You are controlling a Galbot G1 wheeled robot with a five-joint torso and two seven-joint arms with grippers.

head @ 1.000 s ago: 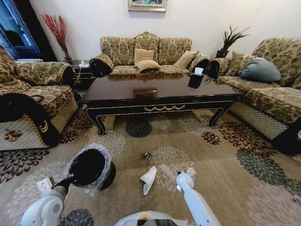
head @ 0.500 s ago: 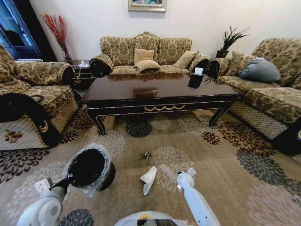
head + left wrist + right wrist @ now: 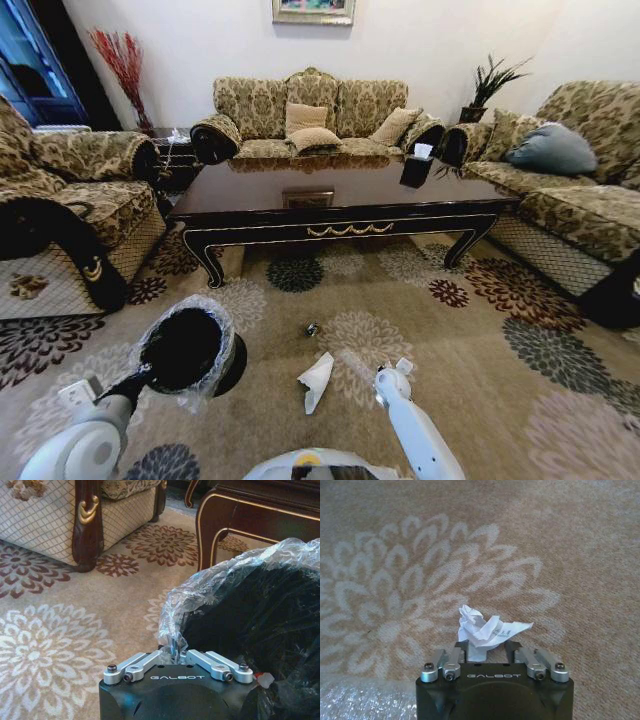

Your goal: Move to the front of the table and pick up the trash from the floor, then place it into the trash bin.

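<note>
The black trash bin (image 3: 188,348) with its clear liner stands tipped on the floor (image 3: 480,400) at the lower left. My left gripper (image 3: 145,378) (image 3: 175,652) is shut on the bin's (image 3: 250,625) liner rim. My right gripper (image 3: 384,372) (image 3: 485,647) hangs low over the carpet, closing on a crumpled white paper, a piece of the trash (image 3: 484,629). A white tissue (image 3: 316,378) lies on the carpet between the bin and the right gripper. A small dark scrap (image 3: 312,329) lies a little farther on. The dark wood table (image 3: 340,205) stands beyond.
Sofas (image 3: 310,115) ring the table at the back and on both sides. An armchair's (image 3: 70,215) dark wood corner post stands near the bin on the left. A black tissue box (image 3: 416,168) sits on the table's right end. Open carpet lies ahead on the right.
My left arm has drawn back a little toward the lower left, and the bin has shifted slightly with it. The right gripper has hardly moved.
</note>
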